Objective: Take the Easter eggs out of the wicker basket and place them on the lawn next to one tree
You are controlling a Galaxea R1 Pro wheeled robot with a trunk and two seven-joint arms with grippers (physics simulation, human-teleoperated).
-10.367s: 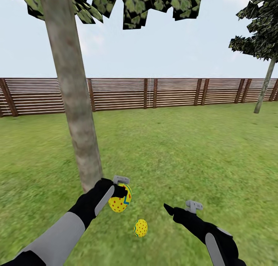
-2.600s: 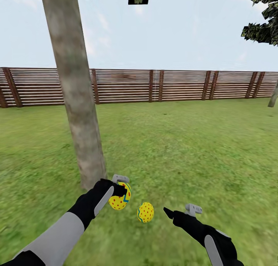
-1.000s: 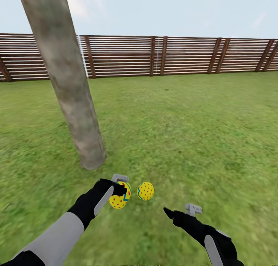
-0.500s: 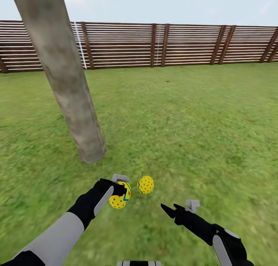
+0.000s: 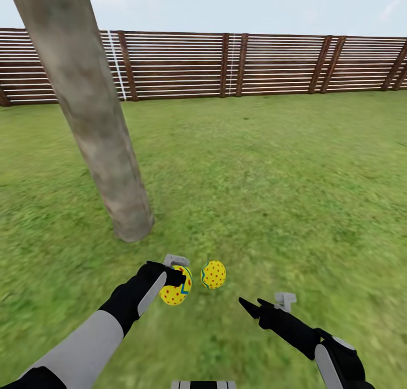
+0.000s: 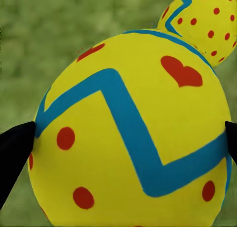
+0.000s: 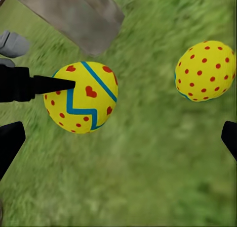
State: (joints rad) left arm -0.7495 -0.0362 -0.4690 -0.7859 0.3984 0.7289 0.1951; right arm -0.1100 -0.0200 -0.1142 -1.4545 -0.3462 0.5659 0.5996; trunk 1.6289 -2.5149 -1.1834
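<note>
Left fingers (image 5: 176, 280) clamp a zigzag-striped egg (image 5: 175, 288) near the tree (image 5: 102, 146); a dotted egg (image 5: 213, 274) lies on the lawn (image 5: 294, 185) just beyond; right fingers (image 5: 253, 306) hang parted nearby.

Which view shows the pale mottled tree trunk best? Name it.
The head view: the thick, pale grey-brown mottled tree trunk rises leaning from its base on the green lawn. The right wrist view catches a cropped piece of it. The left wrist view gives grass and eggs instead.
</note>
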